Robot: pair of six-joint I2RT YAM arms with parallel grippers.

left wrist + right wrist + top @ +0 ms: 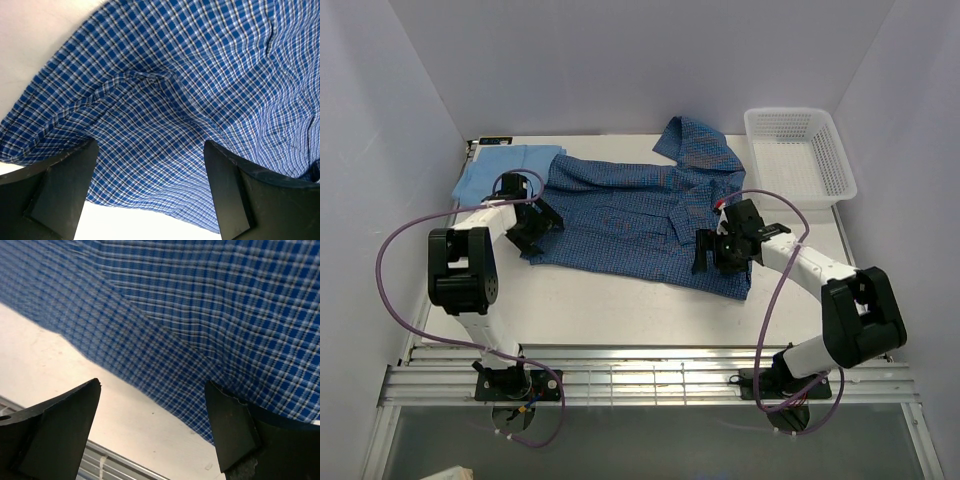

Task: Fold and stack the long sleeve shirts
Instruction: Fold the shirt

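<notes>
Left wrist view: left gripper [150, 144] has jaws spread wide and holds nothing, its blocky black fingers [60, 185] just over the dark blue checked shirt [200, 75], woven cloth rumpled with one raised fold ridge; right wrist view: right gripper [152, 382] is likewise spread and empty over that shirt's near hem. Checked shirt lies spread out mid-table, with the plain light blue shirt [495, 172] a flat rectangle just beside its far-left corner. White plastic mesh basket [836, 160] sits to the shirt's far right, smooth off-white table [620, 310] under it, pale lavender walls around.
</notes>
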